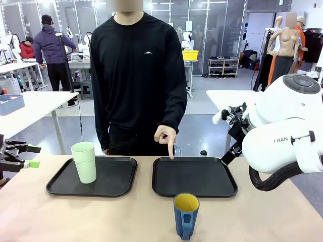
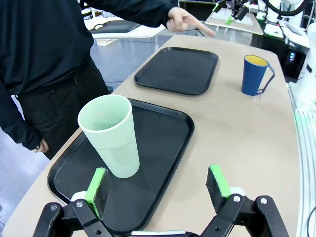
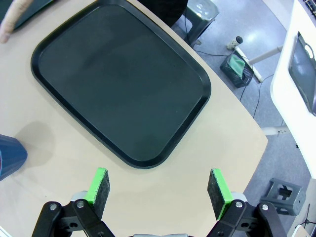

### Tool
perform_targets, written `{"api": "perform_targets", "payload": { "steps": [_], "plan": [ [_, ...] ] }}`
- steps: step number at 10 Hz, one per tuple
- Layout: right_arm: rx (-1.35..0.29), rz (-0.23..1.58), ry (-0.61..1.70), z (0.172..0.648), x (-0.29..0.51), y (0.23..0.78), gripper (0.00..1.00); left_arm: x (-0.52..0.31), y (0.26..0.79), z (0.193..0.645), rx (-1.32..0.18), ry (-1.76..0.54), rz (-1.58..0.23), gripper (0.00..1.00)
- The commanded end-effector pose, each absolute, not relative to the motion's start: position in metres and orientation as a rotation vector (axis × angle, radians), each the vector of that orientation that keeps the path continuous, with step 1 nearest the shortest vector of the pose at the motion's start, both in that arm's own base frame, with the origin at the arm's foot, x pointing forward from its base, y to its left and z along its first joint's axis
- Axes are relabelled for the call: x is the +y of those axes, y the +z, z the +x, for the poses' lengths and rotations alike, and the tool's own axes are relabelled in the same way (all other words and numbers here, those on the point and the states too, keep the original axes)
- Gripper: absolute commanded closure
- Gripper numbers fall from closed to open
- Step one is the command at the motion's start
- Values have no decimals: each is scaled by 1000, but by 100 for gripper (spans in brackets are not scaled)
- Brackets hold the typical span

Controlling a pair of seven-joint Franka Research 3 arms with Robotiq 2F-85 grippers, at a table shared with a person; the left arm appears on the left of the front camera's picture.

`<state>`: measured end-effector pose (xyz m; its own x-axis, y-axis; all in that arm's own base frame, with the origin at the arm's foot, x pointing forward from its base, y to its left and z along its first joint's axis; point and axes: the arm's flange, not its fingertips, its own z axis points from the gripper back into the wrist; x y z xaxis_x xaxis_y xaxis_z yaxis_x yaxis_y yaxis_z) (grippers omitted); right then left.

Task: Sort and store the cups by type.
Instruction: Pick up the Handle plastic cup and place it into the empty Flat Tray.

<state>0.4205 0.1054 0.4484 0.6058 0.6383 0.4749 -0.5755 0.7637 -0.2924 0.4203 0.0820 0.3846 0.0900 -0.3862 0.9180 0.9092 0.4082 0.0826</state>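
Observation:
A tall mint-green tumbler (image 1: 84,161) stands upright on the middle of the left black tray (image 1: 118,184). In the left wrist view the tumbler (image 2: 111,136) is just ahead of my open left gripper (image 2: 158,185), slightly toward its left finger. My left gripper (image 1: 34,157) hovers at the table's left edge. The dark blue mug (image 1: 186,214) with a yellow inside stands on the bare table in front of the right tray (image 1: 194,176). My open right gripper (image 3: 160,185) hangs over the table beside that tray (image 3: 118,84), with an edge of the mug (image 3: 10,158) at the left.
The person stands at the far side, and one hand (image 1: 166,137) points a finger down at the far edge of the right tray. My bulky right arm (image 1: 282,131) hangs over the table's right end. Bare tabletop lies along the front edge around the mug.

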Motion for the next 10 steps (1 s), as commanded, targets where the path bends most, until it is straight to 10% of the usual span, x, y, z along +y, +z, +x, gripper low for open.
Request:
{"api": "perform_targets", "payload": {
  "steps": [1,10],
  "plan": [
    [-592,-110,702,421,105,448,0,80,386,422,-1095,-1060,-601,0],
    [-489,-114,914,373,116,458,0,80,386,422,-1095,-1060,-601,0]
  ]
}}
